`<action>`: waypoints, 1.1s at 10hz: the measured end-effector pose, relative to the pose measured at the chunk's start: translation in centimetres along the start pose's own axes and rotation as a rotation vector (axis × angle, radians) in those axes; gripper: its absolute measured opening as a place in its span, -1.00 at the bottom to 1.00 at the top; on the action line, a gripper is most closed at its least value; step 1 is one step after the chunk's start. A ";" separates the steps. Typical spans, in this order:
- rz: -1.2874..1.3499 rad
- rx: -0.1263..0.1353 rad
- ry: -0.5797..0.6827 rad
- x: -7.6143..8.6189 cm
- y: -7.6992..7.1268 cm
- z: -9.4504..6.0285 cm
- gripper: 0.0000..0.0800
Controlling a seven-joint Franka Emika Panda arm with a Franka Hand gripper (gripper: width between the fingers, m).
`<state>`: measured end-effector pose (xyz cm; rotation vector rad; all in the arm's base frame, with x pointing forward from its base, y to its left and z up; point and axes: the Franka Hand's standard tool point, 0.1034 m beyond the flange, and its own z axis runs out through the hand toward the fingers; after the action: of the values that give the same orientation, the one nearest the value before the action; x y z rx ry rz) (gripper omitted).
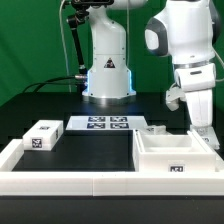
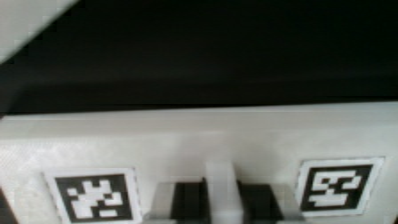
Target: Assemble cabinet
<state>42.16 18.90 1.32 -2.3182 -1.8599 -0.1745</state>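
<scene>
The cabinet box [image 1: 160, 163], large, white and open-topped with a tag on its front wall, stands at the exterior view's right. A smaller white tagged block [image 1: 42, 136] lies at the left. My gripper [image 1: 205, 137] reaches down at the box's far right corner. In the wrist view my gripper [image 2: 221, 203] has its two dark fingers [image 2: 187, 202] close together on either side of a thin white fin on a separate white plate. Two tags [image 2: 93, 197] flank the fingers. The fingertips are in view at the bottom of the frame.
The marker board [image 1: 108, 124] lies flat at the middle back, in front of the arm's base [image 1: 107, 75]. A low white border rail [image 1: 90, 182] runs along the front and left of the black table.
</scene>
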 end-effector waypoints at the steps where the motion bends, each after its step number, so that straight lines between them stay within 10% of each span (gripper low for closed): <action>1: 0.000 0.000 0.000 0.0 0.0 0.0 -0.83; 6: -0.032 -0.013 -0.045 -1.0 0.5 -2.9 -0.83; 11: -0.057 -0.028 -0.085 -5.7 3.1 -6.3 -0.83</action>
<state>43.96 11.53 6.21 -2.3262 -1.9775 -0.1112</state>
